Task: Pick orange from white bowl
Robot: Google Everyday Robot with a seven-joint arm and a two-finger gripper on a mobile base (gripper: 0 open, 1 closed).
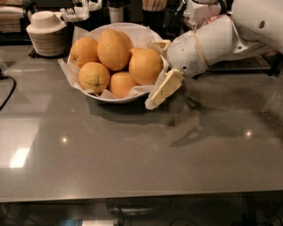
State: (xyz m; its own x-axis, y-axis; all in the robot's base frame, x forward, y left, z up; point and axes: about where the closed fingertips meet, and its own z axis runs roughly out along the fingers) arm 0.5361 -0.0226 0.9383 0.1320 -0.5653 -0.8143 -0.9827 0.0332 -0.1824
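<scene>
The white bowl [116, 98], lined with crinkled white paper, stands at the back of the grey table and holds several oranges. The large, nearly round orange [145, 66] lies at the bowl's right side. A taller egg-shaped one [113, 48] and a smaller one with a dark stem dot [93, 77] lie to its left. My gripper [151, 75] reaches in from the right and is open. One finger [160, 44] is behind the orange. The other finger [164, 88] hangs over the bowl's front right rim. The orange sits between them, not squeezed.
A stack of beige paper bowls stands at the back left. Cups and holders [117, 11] line the back edge. A dark cable [5, 95] lies at the far left. The white arm [212, 42] crosses the right rear.
</scene>
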